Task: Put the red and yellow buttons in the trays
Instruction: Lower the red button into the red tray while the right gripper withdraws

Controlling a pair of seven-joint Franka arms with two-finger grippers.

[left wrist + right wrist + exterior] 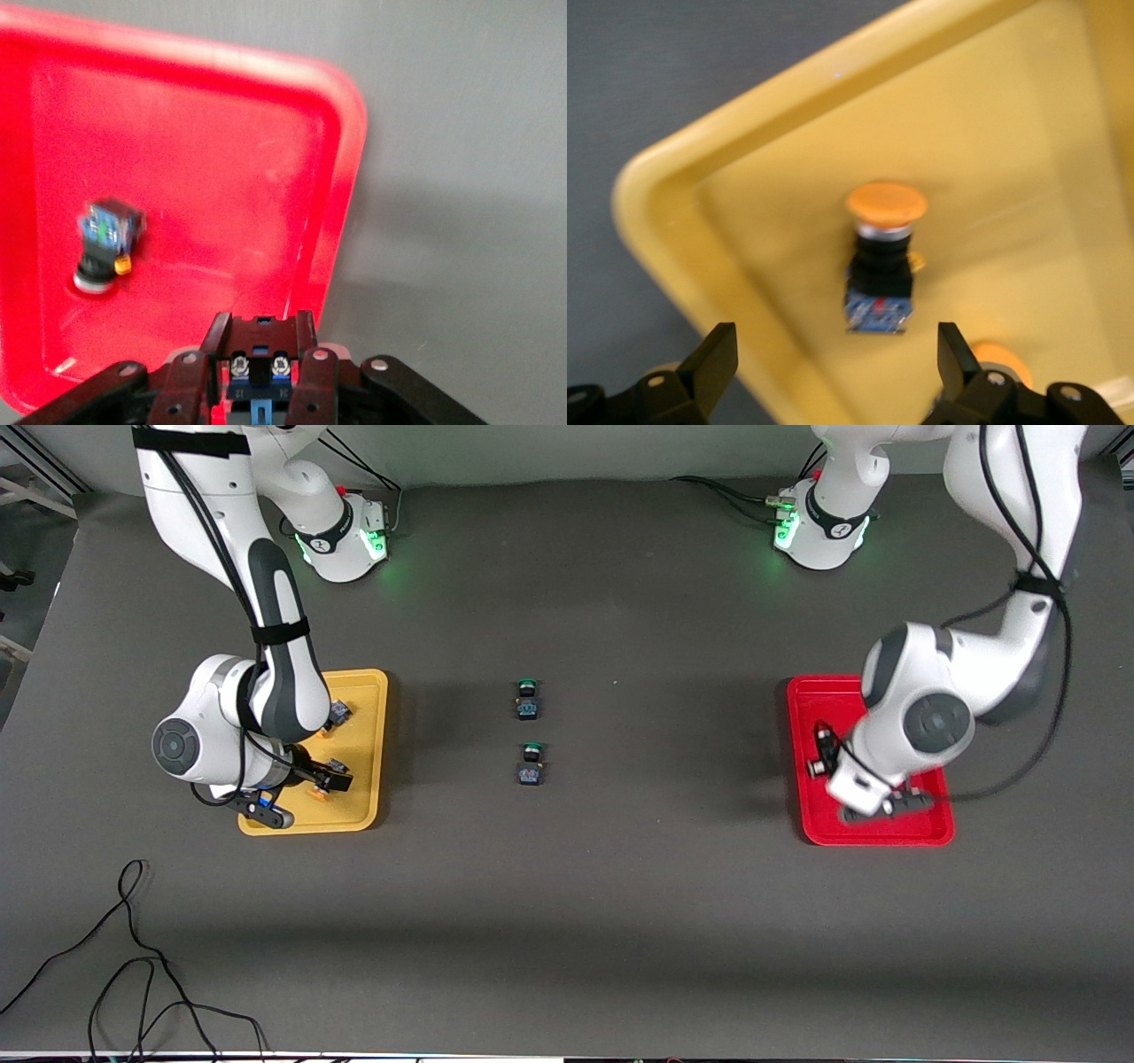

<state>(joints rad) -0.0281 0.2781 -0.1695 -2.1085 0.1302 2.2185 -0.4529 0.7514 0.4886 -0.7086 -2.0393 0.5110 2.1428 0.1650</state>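
The yellow tray (365,691) lies toward the right arm's end of the table. In it are two buttons with orange-yellow caps: one (336,715) lies farther from the front camera, the other (326,778) lies nearer, under the right arm. The right gripper (837,372) hangs over this tray with its fingers apart and nothing between them; in the right wrist view an orange-capped button (883,257) lies in the tray beneath it.

The red tray (811,700) lies toward the left arm's end. One button (104,243) lies on its floor. The left gripper (259,376) is over the red tray, its fingers clamped on a second button (259,365). Between the two trays, two green-capped switches (528,699) (531,764) lie on the dark table (567,921).
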